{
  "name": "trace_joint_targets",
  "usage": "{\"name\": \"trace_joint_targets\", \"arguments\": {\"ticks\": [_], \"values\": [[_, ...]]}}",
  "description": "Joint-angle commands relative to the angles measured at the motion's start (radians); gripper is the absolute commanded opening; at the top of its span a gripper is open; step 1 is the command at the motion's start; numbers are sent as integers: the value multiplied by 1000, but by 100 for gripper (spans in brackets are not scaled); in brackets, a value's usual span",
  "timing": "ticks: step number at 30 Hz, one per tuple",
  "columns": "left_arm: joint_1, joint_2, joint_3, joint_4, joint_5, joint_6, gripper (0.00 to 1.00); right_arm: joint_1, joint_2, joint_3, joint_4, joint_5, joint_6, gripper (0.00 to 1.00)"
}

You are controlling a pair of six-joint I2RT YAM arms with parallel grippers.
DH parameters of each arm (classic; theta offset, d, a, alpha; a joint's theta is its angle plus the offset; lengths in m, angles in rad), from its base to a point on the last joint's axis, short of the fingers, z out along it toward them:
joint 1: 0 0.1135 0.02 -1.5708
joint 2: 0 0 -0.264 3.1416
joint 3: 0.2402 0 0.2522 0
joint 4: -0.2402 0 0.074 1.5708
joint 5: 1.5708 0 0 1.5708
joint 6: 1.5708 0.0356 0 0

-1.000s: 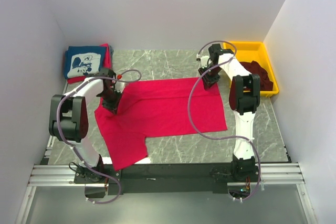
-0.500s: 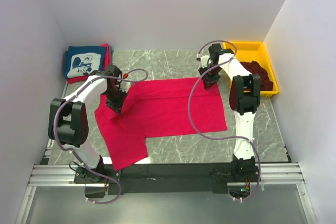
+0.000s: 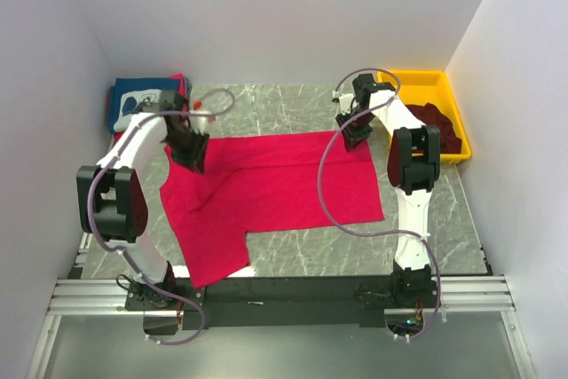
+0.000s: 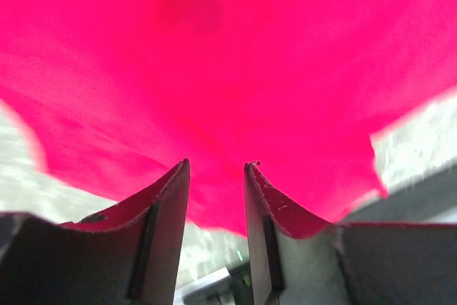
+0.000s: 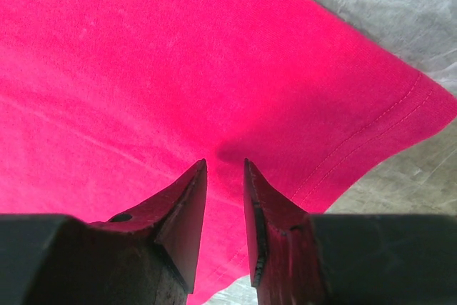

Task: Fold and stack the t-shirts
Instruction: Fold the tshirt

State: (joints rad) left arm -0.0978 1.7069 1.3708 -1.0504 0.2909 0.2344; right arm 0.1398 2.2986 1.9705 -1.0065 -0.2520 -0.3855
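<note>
A bright red t-shirt (image 3: 284, 185) lies spread flat on the marble table (image 3: 275, 106), with one sleeve pointing toward the near edge. My left gripper (image 3: 192, 153) hovers over the shirt's left shoulder. In the left wrist view its jaws (image 4: 216, 164) stand open with nothing between them, and the red cloth (image 4: 214, 55) lies beyond. My right gripper (image 3: 355, 138) is at the shirt's far right corner. Its tips (image 5: 225, 161) are a little apart and press a dimple into the cloth (image 5: 178, 55) near the hem. A folded navy t-shirt (image 3: 140, 104) with white print lies on a red one at the back left.
A yellow bin (image 3: 426, 82) at the back right holds dark maroon t-shirts (image 3: 442, 127). White walls close in the left, back and right sides. The arms' base rail (image 3: 284, 290) runs along the near edge, just below the shirt's sleeve.
My left gripper has opened and let go of the red cloth, then moved up and back toward the far left. The right gripper has stayed in place.
</note>
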Motion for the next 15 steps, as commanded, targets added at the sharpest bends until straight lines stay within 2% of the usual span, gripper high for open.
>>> {"name": "trace_joint_targets", "arguments": {"ticks": [1,4,7,9,15], "values": [[70,51,109,50,34,-6,41,6,-59,22,23,14,14,34],[95,141,203,81,63,-35,39,6,-48,28,35,16,31,31],[95,214,235,59,174,-52,42,6,-45,25,31,19,37,29],[93,234,223,67,215,-66,45,6,-57,11,42,23,37,29],[93,255,139,116,211,-83,58,4,-71,-7,40,23,34,29]]}}
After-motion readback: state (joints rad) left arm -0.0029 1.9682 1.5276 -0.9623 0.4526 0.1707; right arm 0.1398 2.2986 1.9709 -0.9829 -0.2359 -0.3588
